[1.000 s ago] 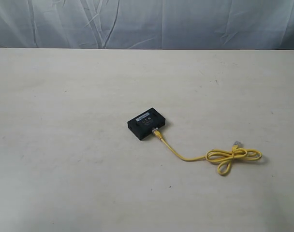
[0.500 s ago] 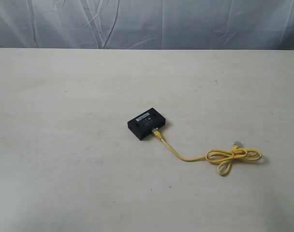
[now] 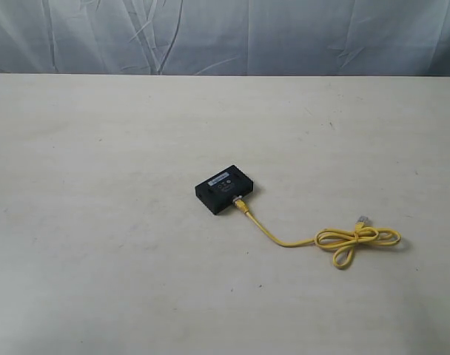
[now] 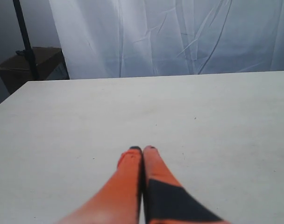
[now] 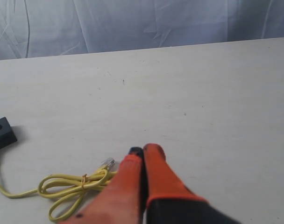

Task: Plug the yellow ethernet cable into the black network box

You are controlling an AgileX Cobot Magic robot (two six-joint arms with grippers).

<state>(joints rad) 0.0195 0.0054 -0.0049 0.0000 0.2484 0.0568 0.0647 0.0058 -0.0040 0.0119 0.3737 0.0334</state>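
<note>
Currently: table stock, 2 task items + 2 claws

1. Black network box (image 3: 226,188): lies flat near centre of the pale table (image 3: 99,222), label strip up.
2. Yellow ethernet cable (image 3: 299,240): one plug sits at the box's near-side face, appears seated in a port. The cord runs off to the right in ext. view and ends in a bow-like bundle. Its free clear plug (image 3: 363,219) lies just beside the bundle on the tabletop.
3. Left gripper (image 4: 142,149): orange fingers pressed together, holding nothing, over bare table, well apart from both items.
4. Right gripper (image 5: 143,150): fingers pressed together, empty, near the bundle.
5. Misc.: creased pale backdrop cloth (image 3: 225,37) behind the table. Cardboard box (image 4: 32,65) and dark pole (image 4: 25,39) beyond the table edge.
</note>
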